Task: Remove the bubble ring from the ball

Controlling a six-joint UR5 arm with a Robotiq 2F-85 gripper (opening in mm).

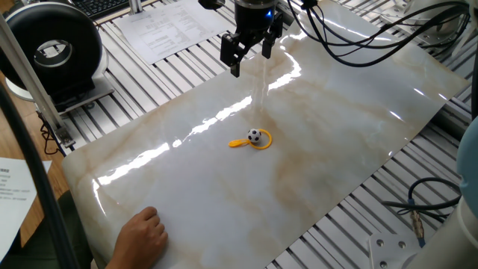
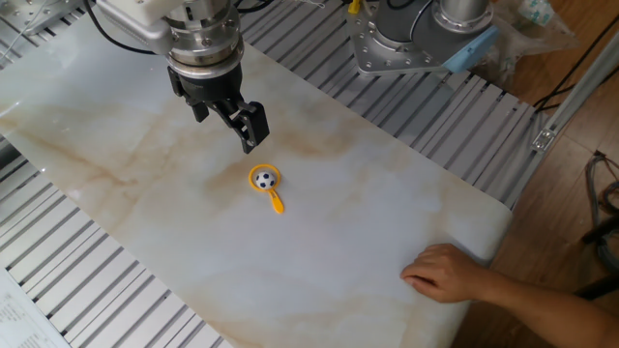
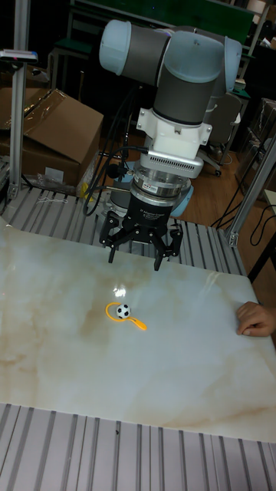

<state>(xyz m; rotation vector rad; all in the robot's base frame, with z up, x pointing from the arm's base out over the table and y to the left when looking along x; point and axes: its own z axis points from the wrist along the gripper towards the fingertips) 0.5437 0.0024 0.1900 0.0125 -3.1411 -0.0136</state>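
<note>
Hovering with pincer (image 1: pixel 250 61) spread and empty above the worktop (image 1: pixel 321 112), apart from the bubble ring (image 1: pixel 243 143) lying around the ball (image 1: pixel 255 135), probably risking a nudged ball rolling away through any descent onto the hoop.

Near the one black two-finger pincer (image 3: pixel 134 261) lay one yellow-orange plastic hoop (image 2: pixel 277 201) and one black-and-white ball (image 2: pixel 267 178); well apart, one bare hand (image 2: pixel 450 274).
</note>
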